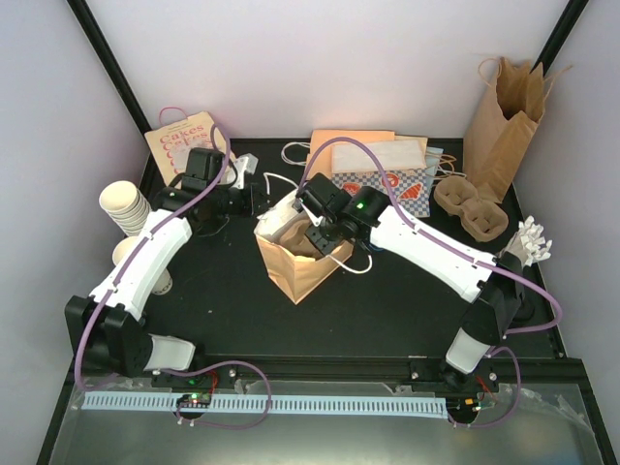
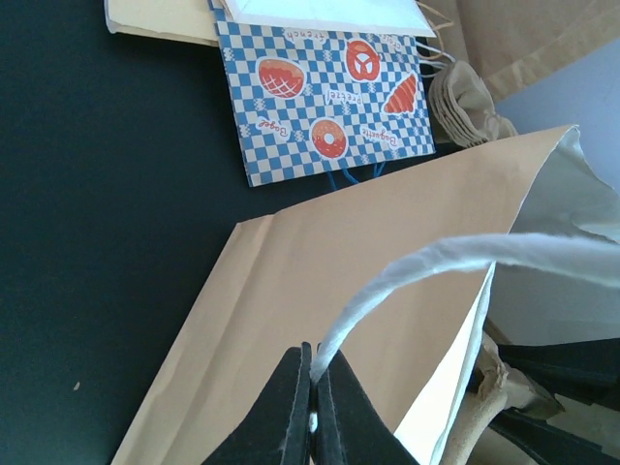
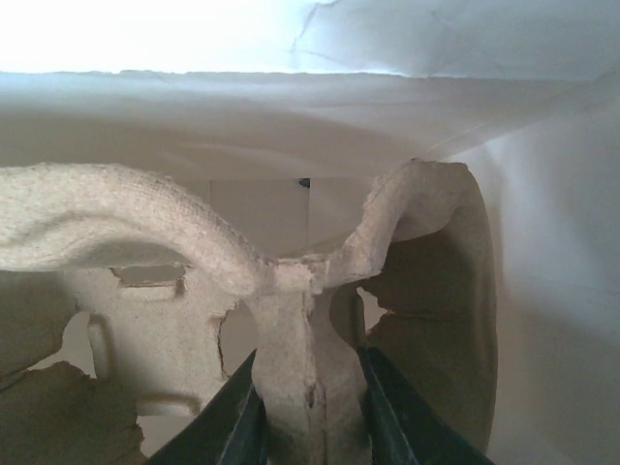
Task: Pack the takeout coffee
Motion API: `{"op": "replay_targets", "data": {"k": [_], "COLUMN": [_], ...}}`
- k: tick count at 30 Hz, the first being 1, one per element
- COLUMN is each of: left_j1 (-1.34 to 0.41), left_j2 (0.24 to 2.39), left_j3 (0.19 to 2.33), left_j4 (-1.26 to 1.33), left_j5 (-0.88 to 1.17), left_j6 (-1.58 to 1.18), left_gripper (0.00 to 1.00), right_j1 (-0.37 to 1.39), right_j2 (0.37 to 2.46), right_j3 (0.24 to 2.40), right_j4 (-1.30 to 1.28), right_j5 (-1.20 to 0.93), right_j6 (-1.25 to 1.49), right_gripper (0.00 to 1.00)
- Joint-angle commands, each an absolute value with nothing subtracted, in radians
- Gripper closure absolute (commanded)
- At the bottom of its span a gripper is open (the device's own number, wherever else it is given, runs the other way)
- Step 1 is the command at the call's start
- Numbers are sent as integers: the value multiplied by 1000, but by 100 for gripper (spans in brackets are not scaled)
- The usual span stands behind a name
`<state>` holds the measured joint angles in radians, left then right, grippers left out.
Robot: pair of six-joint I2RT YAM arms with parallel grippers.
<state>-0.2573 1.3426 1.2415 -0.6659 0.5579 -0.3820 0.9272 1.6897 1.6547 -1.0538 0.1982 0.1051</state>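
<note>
Bag in top view: the brown paper bag [image 1: 291, 273] stands mid-table, with the left gripper [image 1: 257, 201] at its 11 o'clock and the right gripper [image 1: 318, 237] in its mouth, entering from 2 o'clock. Left wrist: jaws clenched on the bag's white twisted handle [image 2: 436, 260]. Right wrist: fingers [image 3: 242, 426] pinch the centre post of a pulp cup carrier [image 3: 145, 223] inside the bag. The takeout coffee shows in 0 views, so its bearing cannot be told.
</note>
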Motion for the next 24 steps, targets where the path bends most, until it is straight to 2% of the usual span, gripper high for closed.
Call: {"op": "replay_targets", "data": {"k": [1, 24], "left_j1": [-247, -264], "left_j2": [1331, 1219], "left_j3": [1271, 1193], "left_j4": [-652, -549], "left_j5": [588, 621], "left_j6": [-407, -384], "left_gripper": [98, 98], "right_j1": [933, 942], "right_j2": [1716, 1910], "right_j3": [1674, 1889], "right_j4": [-1102, -1274], "right_j5": [177, 135], "right_j6": [86, 108], "right_gripper": [76, 76]}}
